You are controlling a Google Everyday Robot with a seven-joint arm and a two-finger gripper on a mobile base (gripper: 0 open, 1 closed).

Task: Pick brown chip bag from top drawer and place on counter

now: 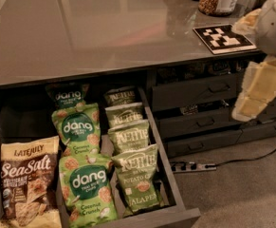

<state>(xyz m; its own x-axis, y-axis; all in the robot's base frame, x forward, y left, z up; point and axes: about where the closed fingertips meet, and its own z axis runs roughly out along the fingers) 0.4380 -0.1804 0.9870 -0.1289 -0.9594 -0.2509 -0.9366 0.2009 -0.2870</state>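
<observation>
At the far left of the top drawer (175,218), the brown chip bag (27,177) waits — gripper (256,91) well off at right.
It sits just beside the dang bags (80,175) (a careless reach could snag one instead); the gripper is open — glossy counter (104,32) above, grey floor (242,194) below.
</observation>
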